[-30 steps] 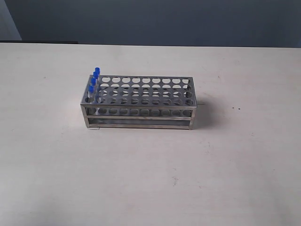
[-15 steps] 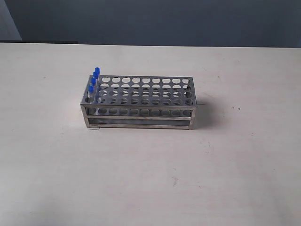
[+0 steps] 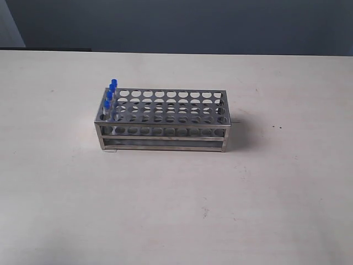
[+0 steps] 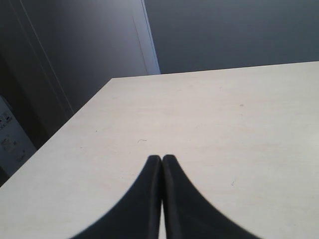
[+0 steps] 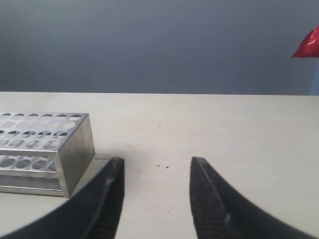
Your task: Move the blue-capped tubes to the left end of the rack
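Observation:
The shiny steel rack (image 3: 163, 120) stands mid-table in the exterior view. Several blue-capped tubes (image 3: 110, 96) stand upright in a line in the holes at its left end. Neither gripper shows in the exterior view. In the left wrist view my left gripper (image 4: 161, 158) is shut with nothing in it, over bare tabletop. In the right wrist view my right gripper (image 5: 156, 162) is open and empty, with the rack's end (image 5: 44, 149) off to one side; no tubes show there.
The pale table (image 3: 176, 210) stretches around the rack, and its edge and corner (image 4: 112, 79) show in the left wrist view. A red object (image 5: 308, 45) hangs at the far edge of the right wrist view. A dark wall stands behind.

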